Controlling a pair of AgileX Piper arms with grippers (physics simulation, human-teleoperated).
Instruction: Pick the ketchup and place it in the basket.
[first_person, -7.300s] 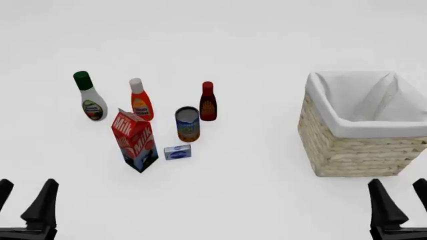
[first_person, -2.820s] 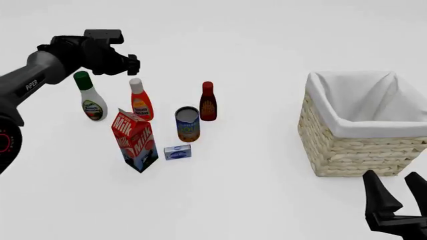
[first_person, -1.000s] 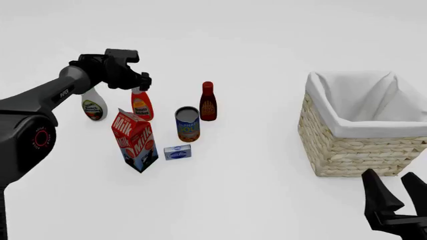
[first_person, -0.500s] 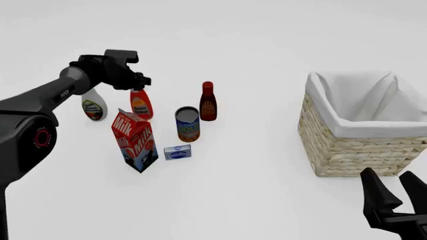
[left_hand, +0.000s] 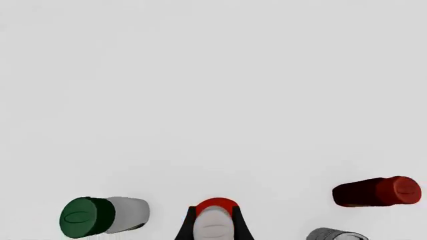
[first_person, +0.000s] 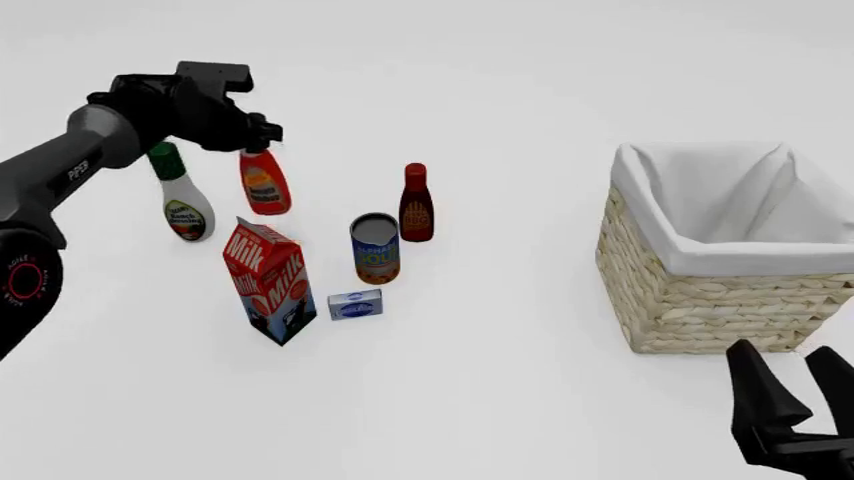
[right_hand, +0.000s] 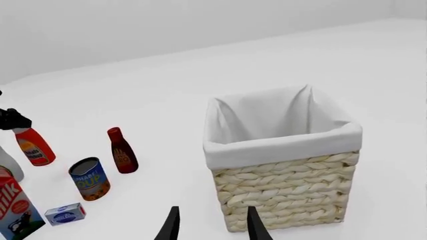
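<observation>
White worktop ran plain and bare to a pale backdrop, groceries grouped on the left, basket on the right. Left tool was clenched on the ketchup, gripping at the white cap; the bottle hung clear of the worktop w/ a slight tilt, just beside the white bottle w/ green cap and behind the milk carton. In the left wrist view the cap sat snug betw. the two dark fingers, red shoulder of the bottle showing just past them.

Other items stood upright on the worktop: dark-red bottle near the soup can, small blue box in front of the can, beside the carton's base. None touched the ketchup.

Basket stood well apart from the group, on the right, white cloth lining folded over the rim; nothing visible inside from the front or right wrist views.

Right tool hung low at the near right edge, in front of the basket, fingers spread and released, holding nothing. Right wrist view showed its fingertips apart w/ the basket wall betw. them in the distance.
</observation>
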